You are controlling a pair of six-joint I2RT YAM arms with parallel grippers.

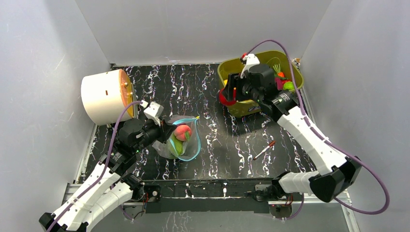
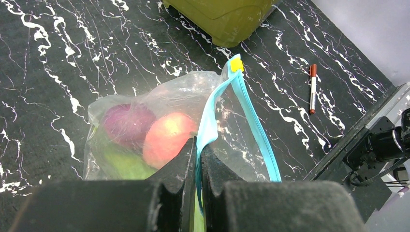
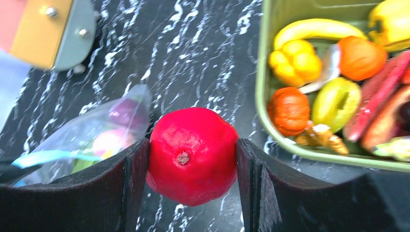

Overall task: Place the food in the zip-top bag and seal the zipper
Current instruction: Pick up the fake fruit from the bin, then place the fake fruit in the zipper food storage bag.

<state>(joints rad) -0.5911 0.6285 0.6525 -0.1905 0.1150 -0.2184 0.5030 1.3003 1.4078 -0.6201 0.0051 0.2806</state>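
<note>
The clear zip-top bag (image 1: 181, 140) is held up over the black marbled table with a pink-red fruit (image 2: 167, 137), a purple onion (image 2: 126, 124) and a green piece (image 2: 123, 164) inside. Its mouth stands open. My left gripper (image 2: 198, 152) is shut on the near side of the light-blue zipper (image 2: 256, 123), which ends in a yellow tab. My right gripper (image 3: 191, 159) is shut on a red fruit (image 3: 192, 154) and holds it above the table, just left of the olive-green tub (image 1: 258, 79). The bag also shows in the right wrist view (image 3: 96, 133).
The tub (image 3: 270, 130) holds several more toy foods: banana, yellow pepper, orange pumpkin, green fruit. A red-and-white pen (image 1: 264, 150) lies right of centre on the table. A white cylinder with an orange face (image 1: 104, 95) stands at the back left.
</note>
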